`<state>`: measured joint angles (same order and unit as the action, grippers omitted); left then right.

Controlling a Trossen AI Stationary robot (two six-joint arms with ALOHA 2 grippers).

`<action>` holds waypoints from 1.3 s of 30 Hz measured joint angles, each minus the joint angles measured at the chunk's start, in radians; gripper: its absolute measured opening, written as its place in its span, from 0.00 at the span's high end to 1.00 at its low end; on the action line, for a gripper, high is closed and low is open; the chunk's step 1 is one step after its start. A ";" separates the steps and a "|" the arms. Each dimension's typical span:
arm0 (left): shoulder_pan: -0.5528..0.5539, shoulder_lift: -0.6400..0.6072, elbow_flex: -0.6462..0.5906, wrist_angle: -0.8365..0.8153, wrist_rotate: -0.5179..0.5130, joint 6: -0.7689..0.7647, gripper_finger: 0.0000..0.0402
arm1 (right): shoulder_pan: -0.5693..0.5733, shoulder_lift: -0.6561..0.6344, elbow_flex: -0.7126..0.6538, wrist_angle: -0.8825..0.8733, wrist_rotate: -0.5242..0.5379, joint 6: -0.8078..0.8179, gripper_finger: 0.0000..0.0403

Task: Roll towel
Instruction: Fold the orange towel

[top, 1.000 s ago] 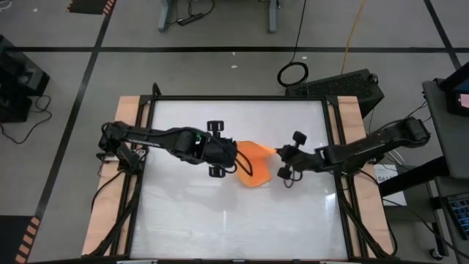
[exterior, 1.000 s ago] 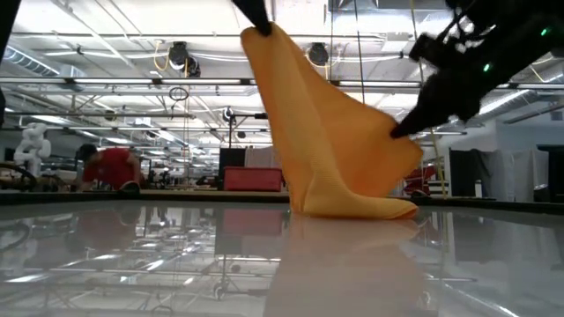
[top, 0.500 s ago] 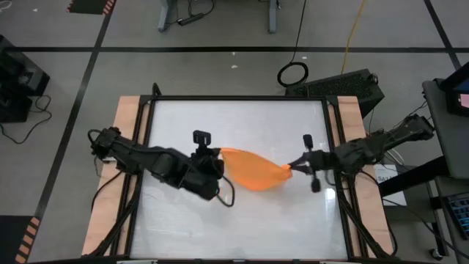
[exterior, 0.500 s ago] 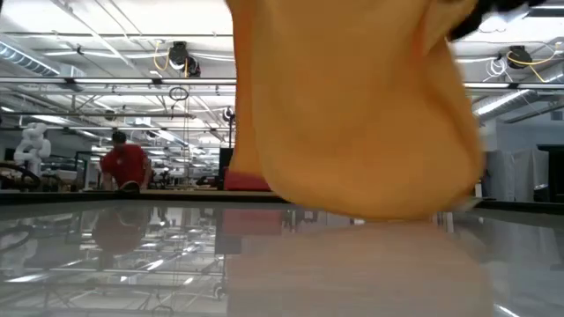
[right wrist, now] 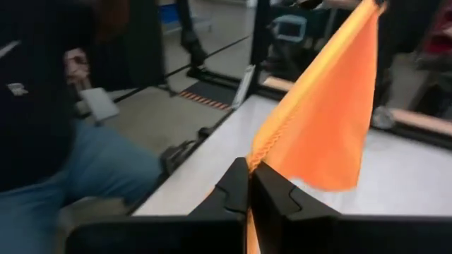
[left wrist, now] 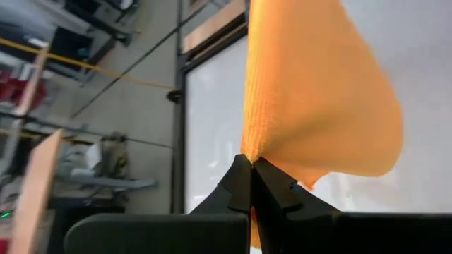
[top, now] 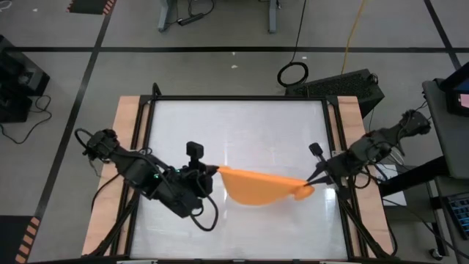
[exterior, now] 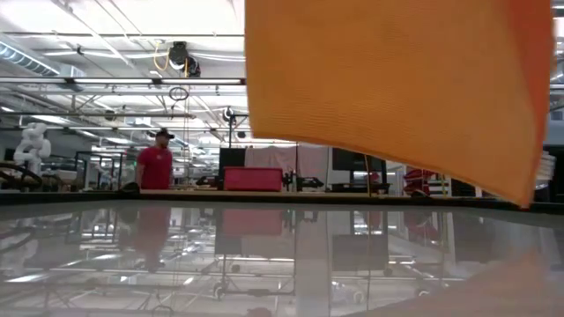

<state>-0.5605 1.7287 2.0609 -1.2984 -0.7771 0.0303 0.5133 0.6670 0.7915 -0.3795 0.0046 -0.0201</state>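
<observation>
Both arms are dark, near black, built of jointed segments. Left arm [top: 139, 176]: thick body, looped black cables at the base end and beside the wrist; small dark camera block [top: 193, 149] on the wrist. Right arm [top: 381, 139]: slimmer links, loose black cabling near its base. Left gripper [left wrist: 248, 185]: two matte black fingers tapering to a point, above a broad dark housing with rounded edges. Right gripper [right wrist: 247, 185]: same black tapered fingers, same housing shape.

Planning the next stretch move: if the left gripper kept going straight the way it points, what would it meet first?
The towel it already pinches; beyond that, the table top.
</observation>
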 joint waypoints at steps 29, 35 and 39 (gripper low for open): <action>0.500 0.212 -0.379 0.042 0.041 -0.084 0.99 | -0.361 0.466 0.009 -0.446 0.541 -0.004 1.00; 0.519 0.263 -0.380 0.066 0.130 -0.077 0.95 | -0.446 0.589 0.009 -0.418 0.536 -0.026 1.00; 0.504 0.283 -0.380 0.075 0.185 -0.073 0.84 | -0.469 0.659 0.009 -0.398 0.456 -0.026 1.00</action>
<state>-0.0569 2.0116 1.6810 -1.2231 -0.5919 -0.0430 0.0439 1.3255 0.8005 -0.7773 0.4602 -0.0460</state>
